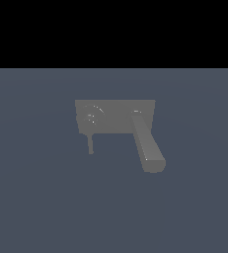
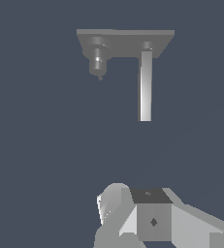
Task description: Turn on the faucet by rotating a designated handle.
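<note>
On the exterior view, I see the faucet [image 1: 116, 118] sitting near the middle of a flat blue-grey floor [image 1: 36, 207], under a black band across the top of the picture. Its flat rectangular plate [image 1: 113, 126] is dull grey, and a thick square-sectioned bar [image 1: 147, 146] runs out of the plate on the exterior view's right, slanting down toward the camera. On the exterior view's left of the plate sits the handle [image 1: 91, 118], a small round knob with a few bright glints on it, and its thin rod [image 1: 91, 145] hangs below the plate's lower edge. Knob and bar are well apart, at opposite ends of the plate. I can find no arm or gripper anywhere in this picture. On the wrist view, I see the faucet [image 2: 125, 43] from another angle: the plate [image 2: 128, 41] lies flat and foreshortened, the handle [image 2: 98, 59] stands out of it as a short round stub with a small tip, and the bar [image 2: 145, 87] reaches out long and straight beside it. Pale grey blocky parts of the robot's hand [image 2: 152, 220] fill the edge of the picture nearest the camera, well apart from the faucet and touching nothing. I cannot make out the fingertips there, so I cannot tell whether the fingers are released or clenched.
</note>
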Robot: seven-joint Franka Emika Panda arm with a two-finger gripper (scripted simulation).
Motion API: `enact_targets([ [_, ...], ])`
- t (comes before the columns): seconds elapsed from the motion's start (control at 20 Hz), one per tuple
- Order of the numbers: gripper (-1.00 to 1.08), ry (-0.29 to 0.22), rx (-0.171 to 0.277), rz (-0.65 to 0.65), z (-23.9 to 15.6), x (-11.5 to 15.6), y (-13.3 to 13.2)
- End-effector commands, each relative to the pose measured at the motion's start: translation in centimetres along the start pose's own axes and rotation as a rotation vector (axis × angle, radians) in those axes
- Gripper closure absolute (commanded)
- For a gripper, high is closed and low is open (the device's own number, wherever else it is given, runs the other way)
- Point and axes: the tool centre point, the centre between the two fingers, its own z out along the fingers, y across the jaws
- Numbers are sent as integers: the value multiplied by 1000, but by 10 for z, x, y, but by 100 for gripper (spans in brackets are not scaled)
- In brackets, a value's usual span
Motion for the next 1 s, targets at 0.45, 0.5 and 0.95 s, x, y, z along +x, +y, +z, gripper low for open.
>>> enact_targets([
  [0.45, 35, -221, -65, 166, 187, 49, -7],
  [0.5, -58, -146, -35, 187, 166, 84, -9],
  [0.95, -59, -219, 101, 500, 271, 113, -31],
])
